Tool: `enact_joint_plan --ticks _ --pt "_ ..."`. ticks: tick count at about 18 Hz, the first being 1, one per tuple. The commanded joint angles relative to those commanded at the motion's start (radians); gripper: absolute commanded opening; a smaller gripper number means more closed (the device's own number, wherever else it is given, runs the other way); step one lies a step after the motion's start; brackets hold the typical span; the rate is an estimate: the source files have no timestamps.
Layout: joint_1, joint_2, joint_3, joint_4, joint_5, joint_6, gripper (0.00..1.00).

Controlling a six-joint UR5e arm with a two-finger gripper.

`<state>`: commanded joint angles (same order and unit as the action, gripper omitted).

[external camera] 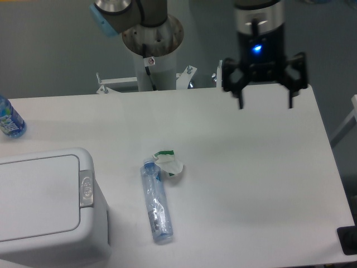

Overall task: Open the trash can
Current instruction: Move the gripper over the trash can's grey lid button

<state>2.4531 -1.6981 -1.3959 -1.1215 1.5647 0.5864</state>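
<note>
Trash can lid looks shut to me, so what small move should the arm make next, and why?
Probably carry the gripper left and toward the near edge, to the grey push-button on the trash can. The lid lies flat and closed, while the gripper hangs open over the table's far right part, well away from the can, with a clear bottle lying between.
</note>
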Motion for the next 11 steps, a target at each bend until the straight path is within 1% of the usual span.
enact_joint_plan --ticks 4,6,9,11 --pt "-0.103 -0.035 0.005 0.063 -0.005 -0.227 1.00" --pt "-0.144 -0.057 0.006 0.101 -0.005 -0.301 1.00" --pt "-0.198 -0.086 0.014 0.117 -0.008 -0.371 1.00" --pt "-0.226 -0.107 0.029 0.120 -0.009 -0.453 1.00"
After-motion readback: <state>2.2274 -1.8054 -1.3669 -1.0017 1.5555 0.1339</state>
